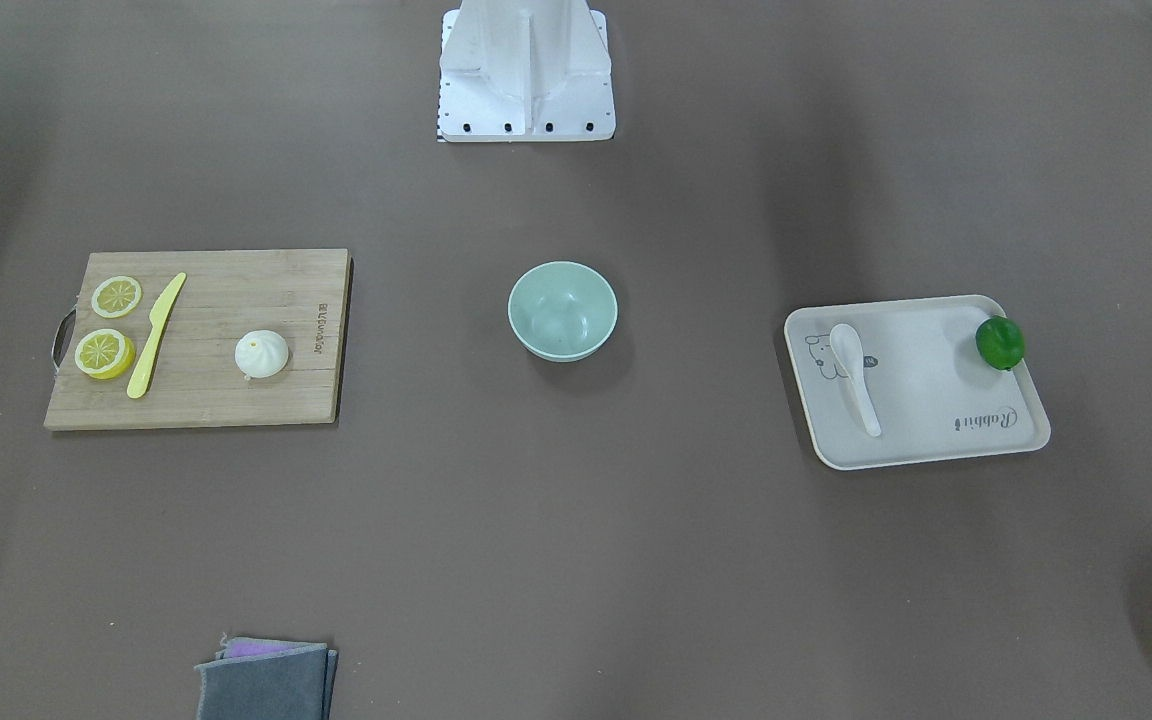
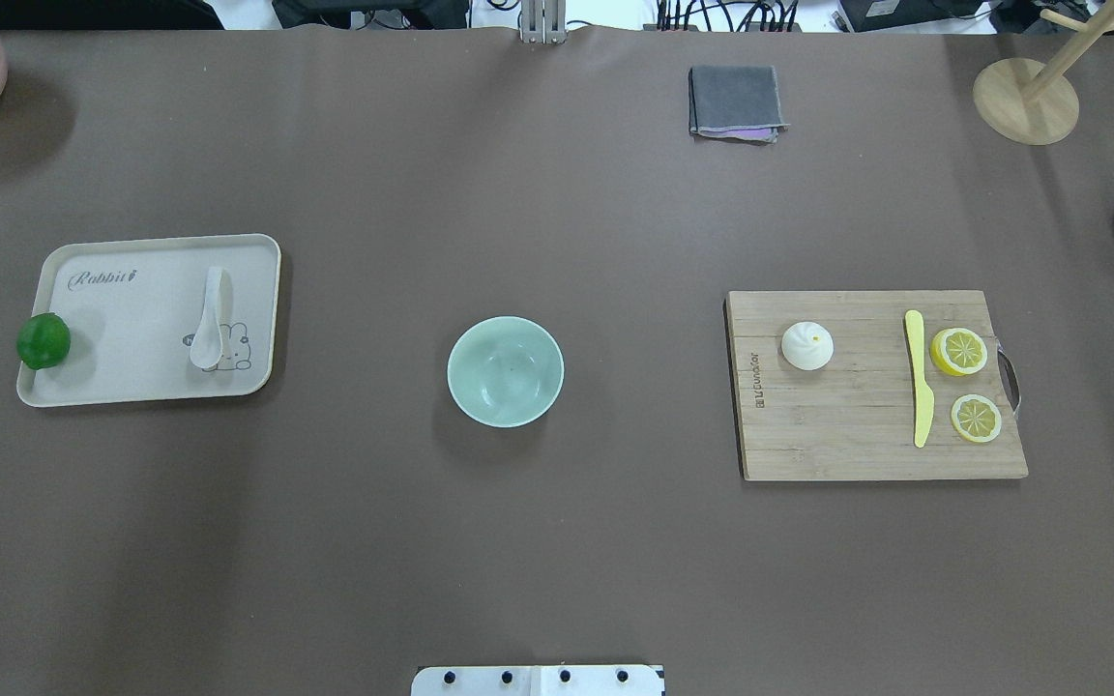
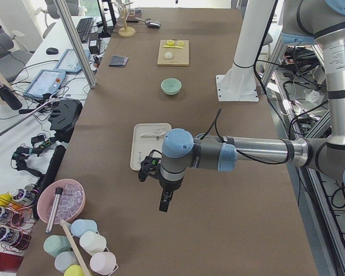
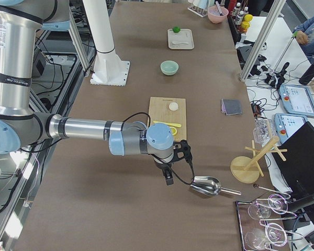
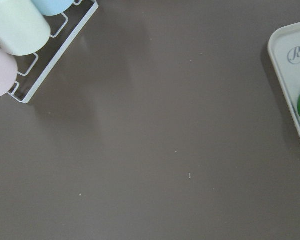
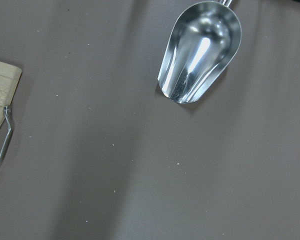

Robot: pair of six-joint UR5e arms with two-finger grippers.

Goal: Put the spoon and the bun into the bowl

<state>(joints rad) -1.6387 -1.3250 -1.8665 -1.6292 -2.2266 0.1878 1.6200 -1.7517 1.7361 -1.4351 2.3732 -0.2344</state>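
The white spoon (image 1: 854, 375) lies on a beige tray (image 1: 936, 440), bowl end toward the robot; it also shows in the overhead view (image 2: 210, 319). The white pleated bun (image 1: 261, 354) sits on a wooden cutting board (image 1: 226, 400), also seen from overhead (image 2: 806, 345). The mint-green bowl (image 1: 562, 310) stands empty at the table's middle (image 2: 505, 371). My left gripper (image 3: 165, 204) hangs over bare table beyond the tray's end. My right gripper (image 4: 169, 180) hangs past the board, near a metal scoop. I cannot tell whether either is open or shut.
A green lime (image 2: 43, 340) sits on the tray's edge. A yellow knife (image 2: 920, 390) and two lemon slices (image 2: 960, 351) lie on the board. A metal scoop (image 6: 200, 50), a folded grey cloth (image 2: 735, 101), a wooden stand (image 2: 1026, 100) and a rack of cups (image 5: 20, 35) are around.
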